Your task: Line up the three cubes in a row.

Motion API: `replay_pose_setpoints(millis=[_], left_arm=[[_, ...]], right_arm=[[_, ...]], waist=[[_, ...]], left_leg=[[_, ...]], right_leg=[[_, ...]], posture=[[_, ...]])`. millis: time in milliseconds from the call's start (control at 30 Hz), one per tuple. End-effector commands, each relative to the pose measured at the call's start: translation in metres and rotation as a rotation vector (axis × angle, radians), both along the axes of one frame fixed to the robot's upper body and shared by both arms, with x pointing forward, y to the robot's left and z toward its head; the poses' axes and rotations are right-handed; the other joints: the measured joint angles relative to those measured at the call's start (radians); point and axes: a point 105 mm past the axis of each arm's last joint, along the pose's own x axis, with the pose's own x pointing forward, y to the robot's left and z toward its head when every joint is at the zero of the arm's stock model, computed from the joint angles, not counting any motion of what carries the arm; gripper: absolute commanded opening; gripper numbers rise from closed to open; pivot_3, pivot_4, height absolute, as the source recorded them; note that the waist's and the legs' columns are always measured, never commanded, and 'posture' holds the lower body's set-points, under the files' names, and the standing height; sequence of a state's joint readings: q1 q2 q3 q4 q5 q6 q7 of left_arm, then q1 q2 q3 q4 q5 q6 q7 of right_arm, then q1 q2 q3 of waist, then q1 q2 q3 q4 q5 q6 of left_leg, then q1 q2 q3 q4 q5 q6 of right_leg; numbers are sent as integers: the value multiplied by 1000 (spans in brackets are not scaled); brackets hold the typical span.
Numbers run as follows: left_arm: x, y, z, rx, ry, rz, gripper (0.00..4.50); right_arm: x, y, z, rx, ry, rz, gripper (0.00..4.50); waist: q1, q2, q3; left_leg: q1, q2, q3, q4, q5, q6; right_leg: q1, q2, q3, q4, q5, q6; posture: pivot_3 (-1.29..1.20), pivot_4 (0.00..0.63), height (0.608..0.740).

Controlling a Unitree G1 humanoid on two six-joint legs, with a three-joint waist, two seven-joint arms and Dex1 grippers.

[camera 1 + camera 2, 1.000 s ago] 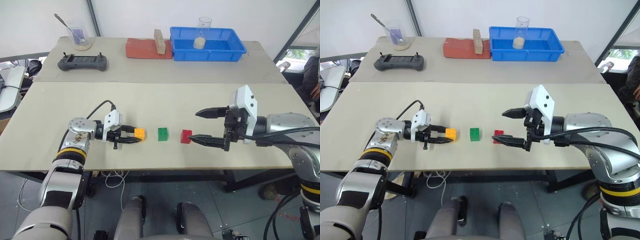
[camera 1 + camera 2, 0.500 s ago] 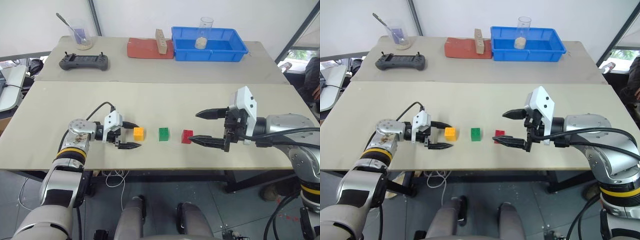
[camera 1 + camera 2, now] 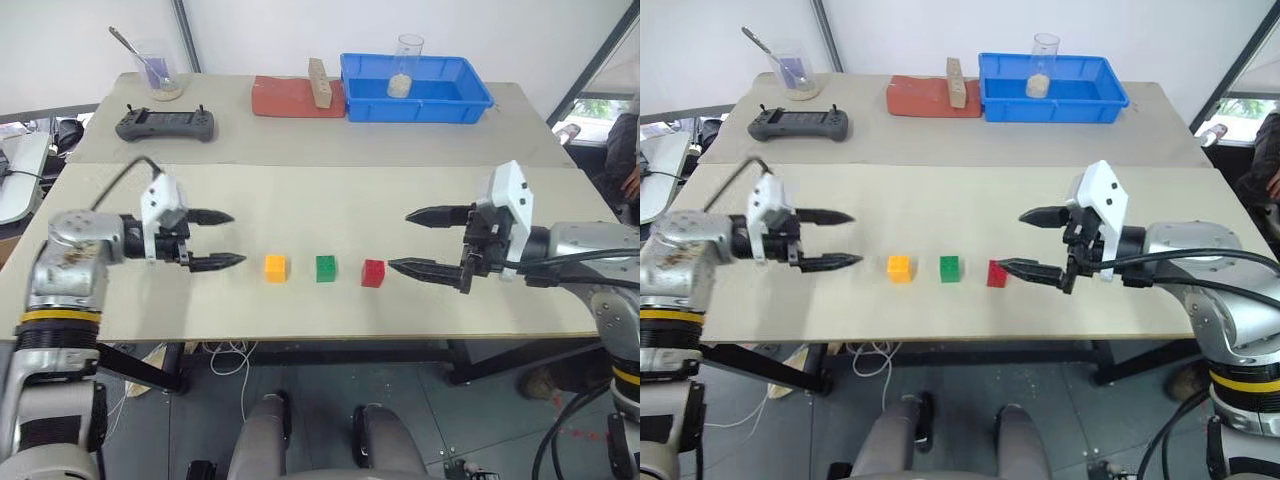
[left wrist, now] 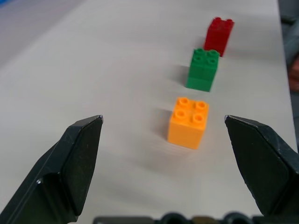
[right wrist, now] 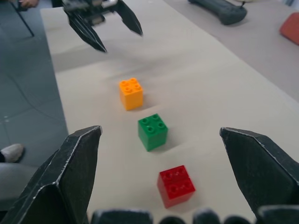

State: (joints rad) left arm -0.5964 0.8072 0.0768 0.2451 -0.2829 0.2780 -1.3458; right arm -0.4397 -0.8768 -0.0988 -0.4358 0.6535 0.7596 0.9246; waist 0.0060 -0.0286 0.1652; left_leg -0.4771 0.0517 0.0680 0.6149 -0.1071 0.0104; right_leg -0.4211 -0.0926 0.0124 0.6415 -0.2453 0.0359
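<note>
While the three cubes stand in one straight row near the front edge of the tabletop, both claws are released and grasp nothing. The orange-yellow cube is at the left end of the row, the green cube is in the middle, and the red cube is at the right end. Small gaps separate them, so they do not touch each other.

The left claw hangs above the tabletop to the left of the orange-yellow cube, apart from it, with its two black fingers spread wide and pointing toward the row. The right claw is just beside the red cube on the right side, also with its fingers wide apart; its lower finger comes close to this cube.

On the far tabletop lie a black controller, a red-brown pad with a wooden block on it, and a blue tray which holds a clear glass. Another glass with a spoon stands at the far left.
</note>
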Motion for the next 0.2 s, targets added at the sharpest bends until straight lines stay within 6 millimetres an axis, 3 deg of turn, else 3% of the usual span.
replay_pose_setpoints(millis=[33, 200], left_arm=[[-3, 13, 19, 18, -69, 66, 4447], [-5, 23, 13, 54, -43, 89, 4447]], right_arm=[[2, -14, 5, -7, -45, -36, 4500], [7, -19, 0, -13, -44, -49, 4500]], waist=[[0, 0, 0], [0, 0, 0]], left_leg=[[0, 0, 0, 0, 0, 0], [0, 0, 1, 0, 1, 2]], right_leg=[[0, 0, 0, 0, 0, 0], [-1, 1, 0, 0, 0, 0]], posture=[[0, 150, 740], [0, 150, 740]])
